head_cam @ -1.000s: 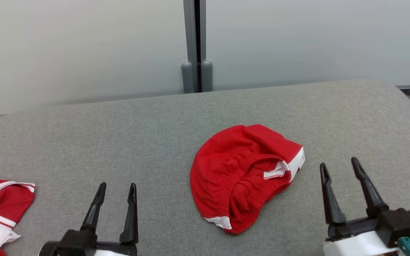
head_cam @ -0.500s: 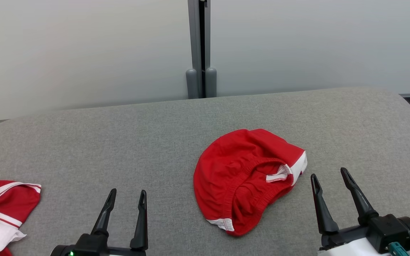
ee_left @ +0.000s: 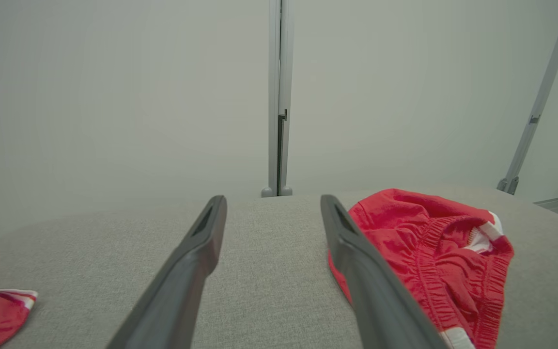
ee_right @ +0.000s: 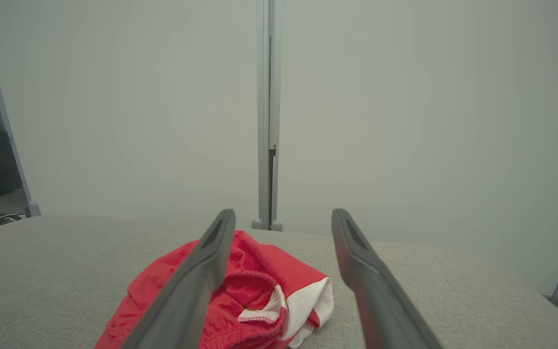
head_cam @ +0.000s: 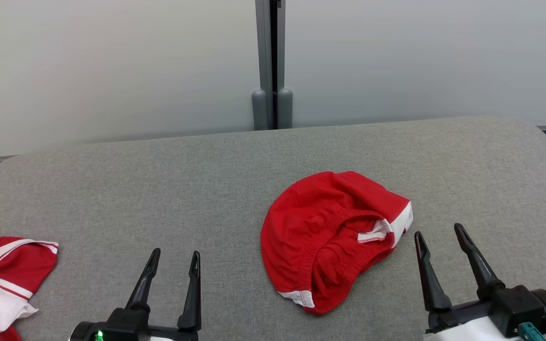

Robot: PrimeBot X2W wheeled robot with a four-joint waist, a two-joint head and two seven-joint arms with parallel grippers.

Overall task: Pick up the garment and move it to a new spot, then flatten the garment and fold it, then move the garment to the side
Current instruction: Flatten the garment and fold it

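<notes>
Head view: we are looking at the red garment [head_cam: 330, 237], which is lying crumpled on the grey padded surface [head_cam: 159, 189], right of centre, between the left gripper [head_cam: 176, 253] and the right gripper [head_cam: 438, 230]. Both are standing with fingers spread wide, holding nothing. A second red-and-white cloth [head_cam: 3, 274] is lying at the far left. Left wrist view: the garment is lying just right of the spread fingers. Right wrist view: it is showing partly behind that view's left finger.

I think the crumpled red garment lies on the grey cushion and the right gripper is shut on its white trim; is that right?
Not quite: the head view shows the right gripper open, not gripping the red garment, which does lie crumpled on the grey cushion.
</notes>
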